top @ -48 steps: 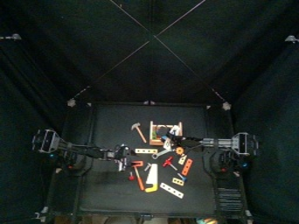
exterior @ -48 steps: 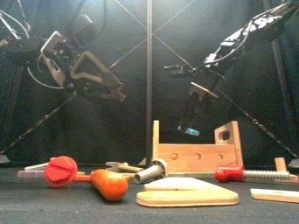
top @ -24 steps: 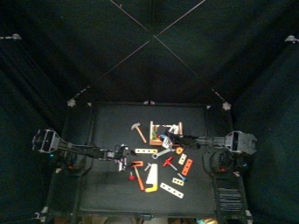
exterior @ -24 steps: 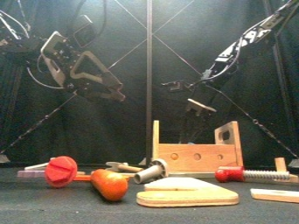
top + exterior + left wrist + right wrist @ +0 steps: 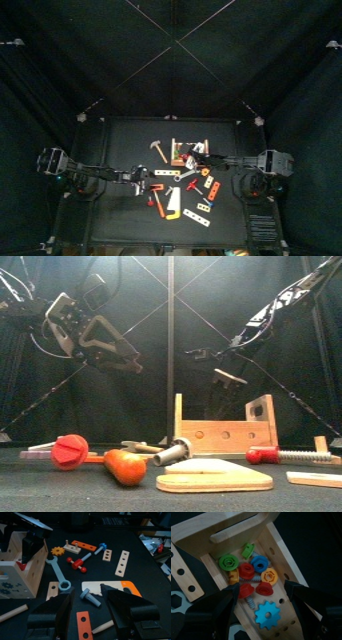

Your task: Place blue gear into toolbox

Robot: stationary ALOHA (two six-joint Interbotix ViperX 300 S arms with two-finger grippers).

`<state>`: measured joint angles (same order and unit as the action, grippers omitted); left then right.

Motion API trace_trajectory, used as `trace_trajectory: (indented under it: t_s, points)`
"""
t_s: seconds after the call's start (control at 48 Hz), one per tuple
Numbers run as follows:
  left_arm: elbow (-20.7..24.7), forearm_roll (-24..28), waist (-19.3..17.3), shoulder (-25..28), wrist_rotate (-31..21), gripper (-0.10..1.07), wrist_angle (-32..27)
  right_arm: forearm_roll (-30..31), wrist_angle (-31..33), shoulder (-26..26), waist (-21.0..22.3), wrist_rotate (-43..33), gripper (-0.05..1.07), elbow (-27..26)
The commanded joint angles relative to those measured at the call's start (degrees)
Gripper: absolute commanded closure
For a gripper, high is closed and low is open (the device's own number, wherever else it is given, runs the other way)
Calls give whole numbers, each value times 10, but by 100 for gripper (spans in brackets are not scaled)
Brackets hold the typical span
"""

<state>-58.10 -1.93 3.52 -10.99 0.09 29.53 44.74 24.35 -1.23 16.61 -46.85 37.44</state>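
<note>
Blue, the gear [image 5: 266, 615] lies flat inside the toolbox [image 5: 221, 532], directly beneath the right end effector [image 5: 262, 594], whose jaws are spread and empty. Red, orange and green pieces crowd just beyond it. The left end effector [image 5: 90, 604] hangs open above the counter [image 5: 143, 587].

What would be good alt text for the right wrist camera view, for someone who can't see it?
Looking down between the open black right gripper into the pale tan wooden toolbox, a flat blue plastic gear lies on its floor. Beside the gear sit small green, red, blue and orange toy parts.
</note>
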Motion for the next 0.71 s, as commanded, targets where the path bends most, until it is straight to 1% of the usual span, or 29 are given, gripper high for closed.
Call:
trace_trajectory:
  t_s: [0.0,0.375,0.521,0.688]
  points:
    - [5,-1,1,-2,0,13,6,-1,-3,-10,-2,0,2,-4]
    - [5,-1,1,-2,-2,13,6,-1,2,-9,-4,3,2,-3]
    - [4,-15,1,-1,-2,13,6,-2,4,-12,-5,0,2,-4]
    - [1,-34,3,-2,-2,13,6,-4,21,-29,-21,0,2,-9]
